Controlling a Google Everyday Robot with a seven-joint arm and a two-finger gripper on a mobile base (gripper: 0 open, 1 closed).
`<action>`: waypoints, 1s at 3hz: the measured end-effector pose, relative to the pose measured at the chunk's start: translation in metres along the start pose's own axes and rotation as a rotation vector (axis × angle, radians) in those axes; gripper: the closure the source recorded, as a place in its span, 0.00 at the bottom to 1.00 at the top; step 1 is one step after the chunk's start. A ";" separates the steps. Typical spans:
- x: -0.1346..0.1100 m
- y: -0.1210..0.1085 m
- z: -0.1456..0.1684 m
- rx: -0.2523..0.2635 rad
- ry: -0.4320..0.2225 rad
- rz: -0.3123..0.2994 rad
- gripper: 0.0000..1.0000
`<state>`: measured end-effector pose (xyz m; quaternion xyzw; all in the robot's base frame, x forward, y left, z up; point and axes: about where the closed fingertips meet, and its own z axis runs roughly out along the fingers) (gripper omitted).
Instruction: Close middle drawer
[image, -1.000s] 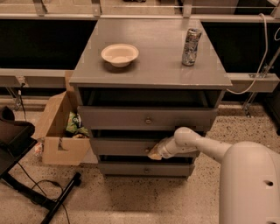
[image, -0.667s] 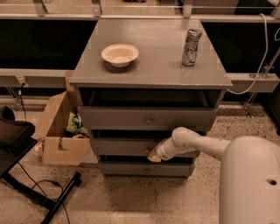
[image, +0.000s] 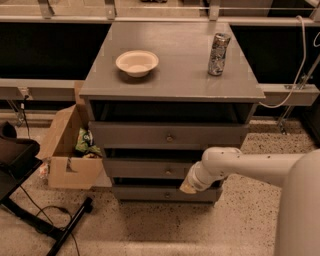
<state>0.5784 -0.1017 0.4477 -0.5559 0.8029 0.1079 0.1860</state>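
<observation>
The middle drawer (image: 135, 169) is the second of three grey fronts in the cabinet (image: 175, 82), below the taller top drawer (image: 130, 135) and above the bottom drawer (image: 145, 194). A dark strip shows above its upper edge, so it seems to stand a little way out and is not yet closed. Its small dark knob (image: 168, 171) sits at the centre of the flat front.

The gripper (image: 188, 186) is below and right of that knob, in front of the bottom drawer's upper edge. The white arm (image: 250, 167) reaches in from the right. Whether the gripper is spread or closed cannot be told from this view, and nothing appears to be held.

The drawer looks like stiff wood, shallow and probably light, so it should slide on a steady push. No grasp is needed. A flat press near the knob is the best contact, since a push far off-centre could skew the drawer in its opening.

On the cabinet top stand a pale bowl (image: 137, 62) at the left and a drinks can (image: 218, 47) at the far right. An open cardboard box (image: 62, 167) sits on the floor to the left.
</observation>
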 end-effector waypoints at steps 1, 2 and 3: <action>0.021 0.055 -0.040 -0.033 0.077 -0.028 1.00; 0.037 0.109 -0.089 -0.055 0.180 -0.042 1.00; 0.034 0.132 -0.144 -0.002 0.264 -0.043 1.00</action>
